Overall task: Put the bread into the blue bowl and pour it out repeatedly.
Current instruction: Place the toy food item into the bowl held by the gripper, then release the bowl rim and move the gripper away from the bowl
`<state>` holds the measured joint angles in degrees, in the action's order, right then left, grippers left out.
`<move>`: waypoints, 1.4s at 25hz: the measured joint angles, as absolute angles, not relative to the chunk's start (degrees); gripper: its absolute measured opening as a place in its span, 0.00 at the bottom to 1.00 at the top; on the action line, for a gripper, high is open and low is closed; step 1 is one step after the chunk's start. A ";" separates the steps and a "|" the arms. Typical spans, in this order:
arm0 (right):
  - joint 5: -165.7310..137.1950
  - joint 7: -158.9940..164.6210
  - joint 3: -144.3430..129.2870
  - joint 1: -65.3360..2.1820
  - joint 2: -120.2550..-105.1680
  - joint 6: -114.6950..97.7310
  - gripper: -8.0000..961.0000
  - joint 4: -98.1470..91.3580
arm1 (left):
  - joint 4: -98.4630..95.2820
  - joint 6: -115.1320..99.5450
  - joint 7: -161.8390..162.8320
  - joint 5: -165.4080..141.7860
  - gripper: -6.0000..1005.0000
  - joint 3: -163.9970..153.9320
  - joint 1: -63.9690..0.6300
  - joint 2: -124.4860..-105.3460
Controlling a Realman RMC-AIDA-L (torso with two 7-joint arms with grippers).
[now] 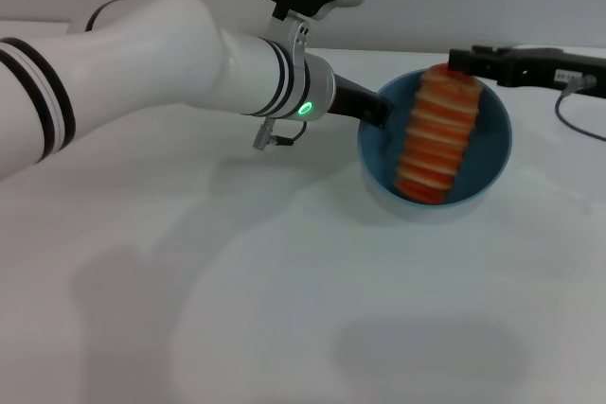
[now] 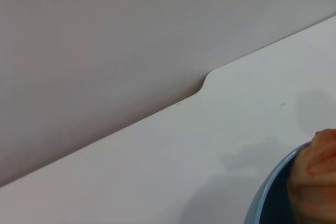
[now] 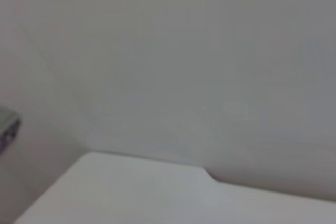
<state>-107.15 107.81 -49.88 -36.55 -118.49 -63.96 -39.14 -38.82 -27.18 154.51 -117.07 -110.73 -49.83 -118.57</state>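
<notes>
The blue bowl (image 1: 494, 153) is held up off the white table and tipped so its opening faces me. The bread (image 1: 437, 134) lies inside it, orange face with cream stripes showing, reaching from rim to rim. My left gripper (image 1: 379, 113) comes in from the left and is shut on the bowl's left rim. The left wrist view shows part of the bowl's rim (image 2: 265, 195) and one end of the bread (image 2: 315, 177). My right gripper (image 1: 461, 57) hovers at the back right, its tip just by the bread's far end.
The white table (image 1: 237, 281) runs back to a grey wall. Its back edge has a small notch (image 2: 205, 80). A dark cable (image 1: 575, 117) hangs from the right arm at the far right. A shadow (image 1: 426, 352) lies on the table near the front.
</notes>
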 joint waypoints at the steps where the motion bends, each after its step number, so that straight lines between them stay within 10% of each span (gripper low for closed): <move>1: -107.15 107.81 -49.88 -36.55 -118.49 -63.96 0.37 -39.14 | -38.78 -27.16 154.51 -117.06 0.00 -110.73 -49.83 -118.58; 35: -92.89 102.97 -47.48 -26.98 -118.39 -61.94 0.51 -40.33 | -32.80 -37.36 154.28 -117.58 0.01 -111.41 -53.94 -118.42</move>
<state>-92.89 102.97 -47.48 -26.98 -118.39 -61.94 -40.33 -32.80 -37.36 154.28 -117.58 -111.41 -53.94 -118.42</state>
